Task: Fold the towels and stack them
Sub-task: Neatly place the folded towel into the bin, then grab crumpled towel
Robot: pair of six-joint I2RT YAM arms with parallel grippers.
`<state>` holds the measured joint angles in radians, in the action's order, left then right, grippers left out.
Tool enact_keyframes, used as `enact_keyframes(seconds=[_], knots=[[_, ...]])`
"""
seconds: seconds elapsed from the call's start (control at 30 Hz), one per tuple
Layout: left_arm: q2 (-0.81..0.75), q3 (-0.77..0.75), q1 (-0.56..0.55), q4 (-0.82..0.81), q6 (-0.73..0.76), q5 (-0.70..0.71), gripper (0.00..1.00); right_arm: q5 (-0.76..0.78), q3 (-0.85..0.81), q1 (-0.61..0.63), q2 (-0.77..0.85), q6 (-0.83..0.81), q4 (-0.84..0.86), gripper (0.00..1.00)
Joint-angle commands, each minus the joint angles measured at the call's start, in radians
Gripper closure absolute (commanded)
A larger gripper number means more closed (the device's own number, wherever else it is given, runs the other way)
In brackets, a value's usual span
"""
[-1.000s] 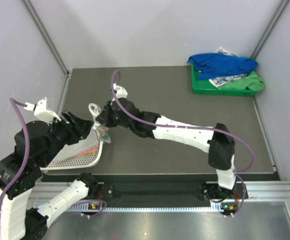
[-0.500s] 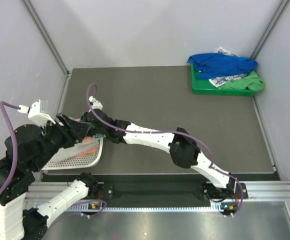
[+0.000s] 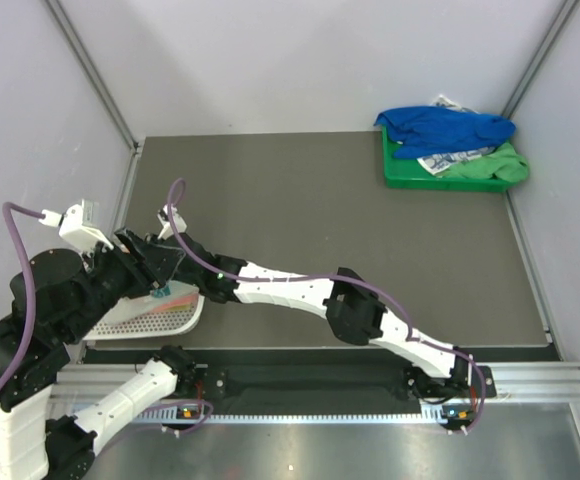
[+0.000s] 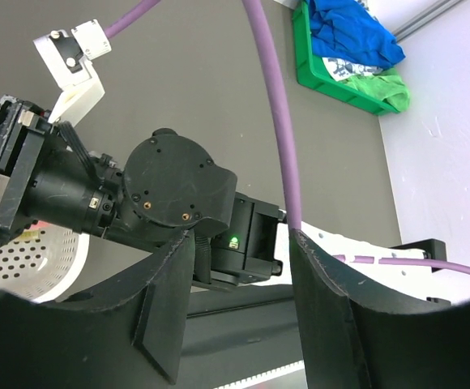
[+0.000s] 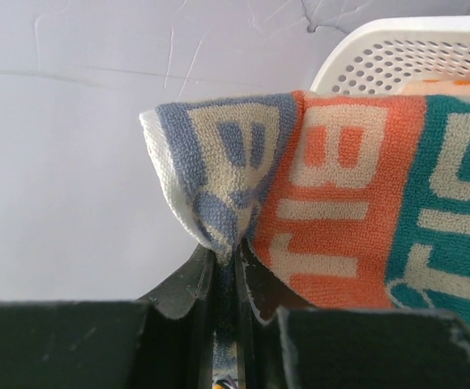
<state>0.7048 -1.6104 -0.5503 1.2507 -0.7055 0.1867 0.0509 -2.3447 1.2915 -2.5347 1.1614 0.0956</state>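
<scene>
My right gripper (image 5: pixel 227 259) is shut on a corner of the grey/teal/orange lettered towel (image 5: pixel 340 194), which hangs against the white mesh basket (image 5: pixel 397 49). In the top view the right arm reaches far left, with the right gripper (image 3: pixel 160 285) over the basket (image 3: pixel 140 318) and a bit of the towel (image 3: pixel 177 297) showing at the basket's rim. My left gripper (image 4: pixel 243 243) is open and empty and faces the right arm's wrist; in the top view the left gripper (image 3: pixel 152 256) sits just left of that wrist. The blue towel (image 3: pixel 442 128) lies with other towels at the far right.
A green tray (image 3: pixel 408 176) at the back right corner holds the blue towel, a printed white one (image 3: pixel 450 160) and a green one (image 3: pixel 495 168); the tray also shows in the left wrist view (image 4: pixel 332 81). Walls close in the dark mat (image 3: pixel 350 220) on three sides.
The right arm has stretched further left and lower, carrying the lettered towel down to the basket. The left arm has shifted slightly and then stayed still.
</scene>
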Motion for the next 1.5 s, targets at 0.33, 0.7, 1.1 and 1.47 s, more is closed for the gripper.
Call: enact_keyframes(seconds=[0.33, 0.7, 1.1, 1.47], knots=[[-0.007, 0.006, 0.001, -0.027, 0.006, -0.024, 0.45, 0.015, -0.093, 0.014, -0.097, 0.072, 0.147, 0.96], [-0.005, 0.04, 0.001, -0.046, 0.003, -0.023, 0.45, -0.029, -0.076, 0.011, -0.079, -0.011, 0.21, 0.29], [0.018, 0.024, 0.001, -0.094, 0.006, -0.012, 0.44, 0.009, 0.304, -0.035, 0.267, -0.212, 0.265, 0.23], [0.152, 0.205, 0.001, -0.425, -0.009, -0.141, 0.45, 0.271, 0.995, -0.329, 0.927, -0.437, 0.103, 0.22]])
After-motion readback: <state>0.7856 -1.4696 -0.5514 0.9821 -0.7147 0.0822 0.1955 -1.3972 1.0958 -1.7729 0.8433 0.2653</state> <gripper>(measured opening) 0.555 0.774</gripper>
